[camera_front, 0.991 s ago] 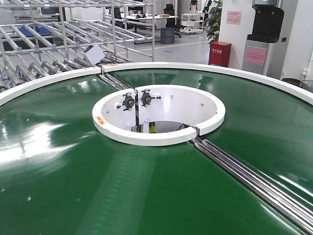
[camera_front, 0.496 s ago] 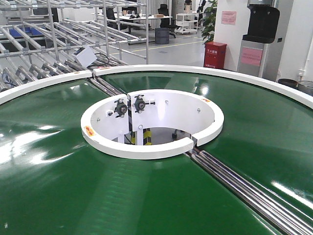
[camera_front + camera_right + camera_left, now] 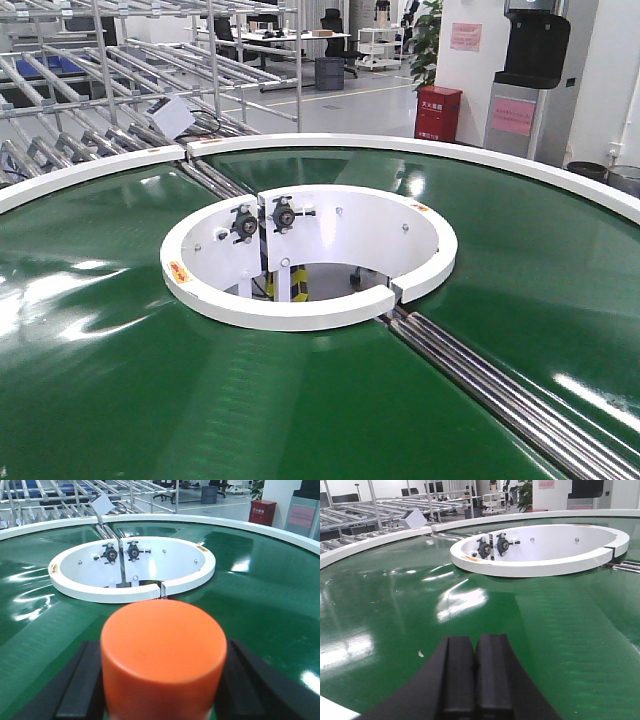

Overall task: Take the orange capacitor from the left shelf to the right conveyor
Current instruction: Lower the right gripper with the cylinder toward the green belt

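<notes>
The orange capacitor (image 3: 164, 655) fills the lower middle of the right wrist view, a smooth orange cylinder seen top-on. My right gripper (image 3: 164, 690) is shut on it, one black finger on each side, above the conveyor's green belt (image 3: 260, 590). My left gripper (image 3: 475, 672) is shut and empty, its fingers pressed together, low over the belt (image 3: 395, 610). The ring conveyor shows in the front view with its green belt (image 3: 110, 360), white inner ring (image 3: 300, 305) and steel rollers (image 3: 500, 390). No gripper or capacitor shows in the front view. The shelf with blue bins shows at the top left of the front view.
Bare metal roller racks (image 3: 90, 110) stand beyond the conveyor's far left rim (image 3: 90, 165). A small white box (image 3: 170, 115) sits by the rim. A red cabinet (image 3: 438, 112) and a black-and-grey machine (image 3: 535, 70) stand at the back right.
The front view has shifted: the inner ring and the background moved left in the frame and the ring's inside shows more, as the camera moved relative to the conveyor.
</notes>
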### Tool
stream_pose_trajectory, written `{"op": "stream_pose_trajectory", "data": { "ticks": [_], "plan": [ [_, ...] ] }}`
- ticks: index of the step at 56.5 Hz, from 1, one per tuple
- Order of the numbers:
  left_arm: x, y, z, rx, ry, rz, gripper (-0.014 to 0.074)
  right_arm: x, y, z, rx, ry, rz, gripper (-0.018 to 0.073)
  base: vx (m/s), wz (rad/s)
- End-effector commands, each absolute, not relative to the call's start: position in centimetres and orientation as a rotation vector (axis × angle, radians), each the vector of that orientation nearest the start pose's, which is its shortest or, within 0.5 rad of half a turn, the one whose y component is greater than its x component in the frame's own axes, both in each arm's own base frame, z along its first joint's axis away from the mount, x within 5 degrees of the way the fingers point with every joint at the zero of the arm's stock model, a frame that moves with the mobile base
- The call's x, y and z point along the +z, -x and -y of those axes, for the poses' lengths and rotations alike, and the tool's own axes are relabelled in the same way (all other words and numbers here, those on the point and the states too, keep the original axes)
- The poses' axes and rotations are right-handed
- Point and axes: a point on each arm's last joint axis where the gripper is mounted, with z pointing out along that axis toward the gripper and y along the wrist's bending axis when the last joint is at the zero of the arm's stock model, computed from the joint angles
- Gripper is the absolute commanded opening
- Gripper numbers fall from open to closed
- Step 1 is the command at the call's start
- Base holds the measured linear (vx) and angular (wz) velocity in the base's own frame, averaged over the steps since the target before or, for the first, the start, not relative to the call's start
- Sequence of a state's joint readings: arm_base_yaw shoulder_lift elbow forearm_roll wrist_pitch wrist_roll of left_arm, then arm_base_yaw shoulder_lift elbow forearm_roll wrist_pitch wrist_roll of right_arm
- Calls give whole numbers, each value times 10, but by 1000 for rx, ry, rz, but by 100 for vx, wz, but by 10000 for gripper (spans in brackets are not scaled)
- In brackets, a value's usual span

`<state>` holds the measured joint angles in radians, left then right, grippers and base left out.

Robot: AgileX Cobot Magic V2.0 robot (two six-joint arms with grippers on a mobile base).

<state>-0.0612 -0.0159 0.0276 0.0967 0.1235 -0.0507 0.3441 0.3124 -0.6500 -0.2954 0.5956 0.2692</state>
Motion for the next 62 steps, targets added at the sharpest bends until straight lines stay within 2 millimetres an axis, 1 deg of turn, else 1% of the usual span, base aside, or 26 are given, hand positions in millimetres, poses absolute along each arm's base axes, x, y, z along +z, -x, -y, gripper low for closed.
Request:
{"op": "stream_pose_trajectory", "data": {
  "ticks": [1,5,8,11,15,18,19,21,22,24,31,37,41,43,47,52,57,62],
  "plan": [
    [193,-57,3,-26,-75,-1555,-6,374,-55,-6,144,168,-1584,-8,0,0],
    [193,-57,3,-26,-75,-1555,-6,378,-55,-7,153,174,-1546,-8,0,0],
    [193,-57,3,-26,-75,-1555,-6,383,-56,-9,167,185,-1483,-8,0,0],
    [193,-57,3,-26,-75,-1555,-6,389,-62,-13,180,202,-1427,-8,0,0],
    [193,-57,3,-26,-75,-1555,-6,394,-76,-21,201,225,-1386,-8,0,0],
    [193,-57,3,-26,-75,-1555,-6,393,-92,-29,211,245,-1396,-8,0,0],
    [193,-57,3,-26,-75,-1555,-6,392,-95,-30,212,248,-1399,-8,0,0],
    [193,-57,3,-26,-75,-1555,-6,388,-110,-36,216,263,-1429,-8,0,0],
    [193,-57,3,-26,-75,-1555,-6,388,-112,-37,218,266,-1427,-8,0,0],
    [193,-57,3,-26,-75,-1555,-6,383,-128,-44,221,283,-1459,-7,0,0],
    [193,-57,3,-26,-75,-1555,-6,369,-164,-60,240,330,-1489,-6,0,0],
    [193,-57,3,-26,-75,-1555,-6,354,-194,-77,260,399,-1478,-6,0,0],
    [193,-57,3,-26,-75,-1555,-6,340,-209,-87,280,464,-1450,-6,0,0],
    [193,-57,3,-26,-75,-1555,-6,332,-213,-91,295,487,-1439,-6,0,0],
    [193,-57,3,-26,-75,-1555,-6,305,-223,-101,367,517,-1426,-6,0,0],
    [193,-57,3,-26,-75,-1555,-6,275,-235,-110,437,531,-1416,-6,0,0],
    [193,-57,3,-26,-75,-1555,-6,251,-251,-115,468,502,-1451,-6,0,0],
    [193,-57,3,-26,-75,-1555,-6,227,-268,-117,441,463,-1452,-6,0,0]
  ]
}}
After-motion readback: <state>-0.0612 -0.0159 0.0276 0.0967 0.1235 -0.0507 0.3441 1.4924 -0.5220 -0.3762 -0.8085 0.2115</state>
